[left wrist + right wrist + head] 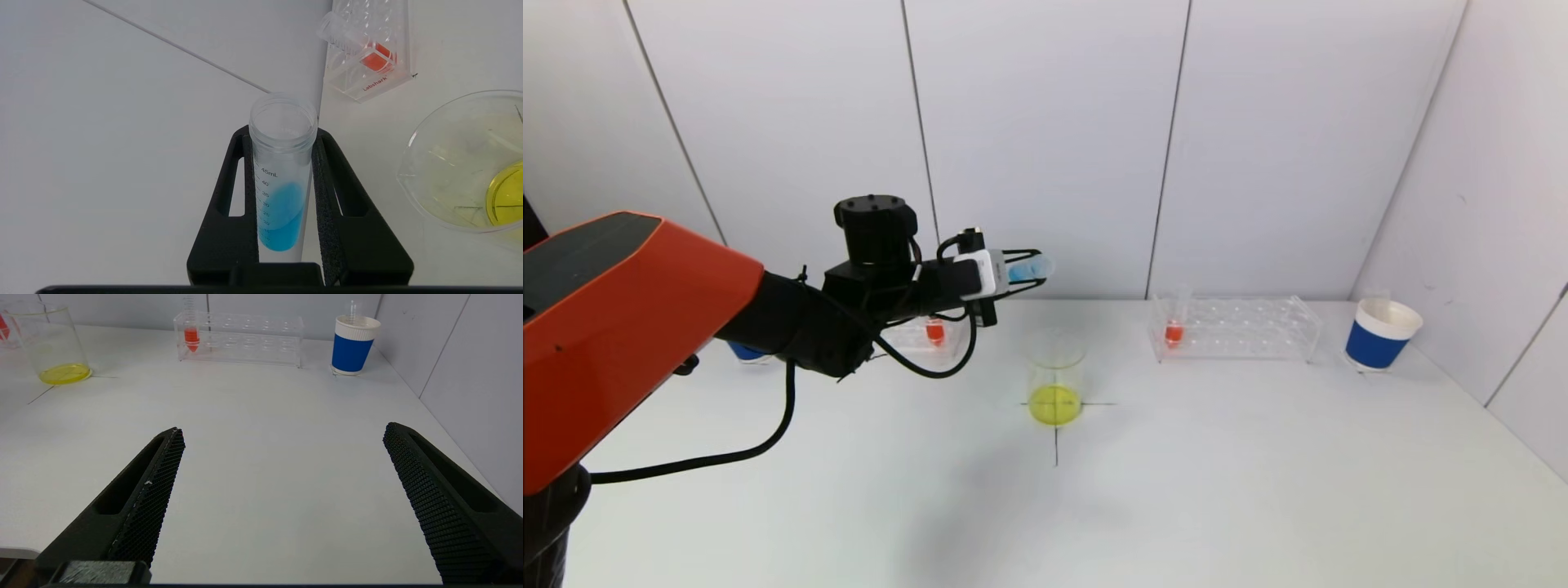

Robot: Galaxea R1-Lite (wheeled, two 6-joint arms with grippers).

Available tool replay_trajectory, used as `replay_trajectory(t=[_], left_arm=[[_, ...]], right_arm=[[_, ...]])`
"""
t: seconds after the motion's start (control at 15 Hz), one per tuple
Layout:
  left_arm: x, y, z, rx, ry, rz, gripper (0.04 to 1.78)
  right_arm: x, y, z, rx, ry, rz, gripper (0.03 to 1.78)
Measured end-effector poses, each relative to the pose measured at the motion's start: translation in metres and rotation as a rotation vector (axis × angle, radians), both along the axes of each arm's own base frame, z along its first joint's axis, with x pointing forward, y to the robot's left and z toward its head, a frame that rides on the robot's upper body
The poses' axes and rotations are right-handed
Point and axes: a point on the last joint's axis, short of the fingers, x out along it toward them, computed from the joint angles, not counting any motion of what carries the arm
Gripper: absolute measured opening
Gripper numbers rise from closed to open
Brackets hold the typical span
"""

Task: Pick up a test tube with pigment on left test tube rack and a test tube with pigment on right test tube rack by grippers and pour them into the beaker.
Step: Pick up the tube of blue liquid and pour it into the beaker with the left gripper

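My left gripper is shut on a clear test tube with blue pigment, tilted nearly level, high above the table and just left of and above the beaker. The tube's open mouth points away from the wrist. The beaker holds yellow liquid and shows in the left wrist view. The left rack holds an orange-pigment tube. The right rack holds an orange-pigment tube. My right gripper is open and empty, high over the table, outside the head view.
A blue and white paper cup stands at the far right by the wall. Another blue cup sits partly hidden behind my left arm. A black cross mark lies under the beaker. Walls close off the back and right.
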Motion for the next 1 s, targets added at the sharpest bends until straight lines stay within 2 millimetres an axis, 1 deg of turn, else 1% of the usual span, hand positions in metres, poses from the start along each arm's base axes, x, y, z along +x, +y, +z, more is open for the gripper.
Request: replay_trajectory(t=[0.53,1.0], left_arm=[[-0.009,0.004,-0.016,0.028,-0.08,-0.029,0.42],[-0.009,0.004,-0.027,0.08,-0.16,-0.046,0.42]], right_arm=[[0.0,0.0,0.0,0.0,0.0,0.0,1.77],[0.0,0.0,0.0,0.0,0.0,0.0,1.77]])
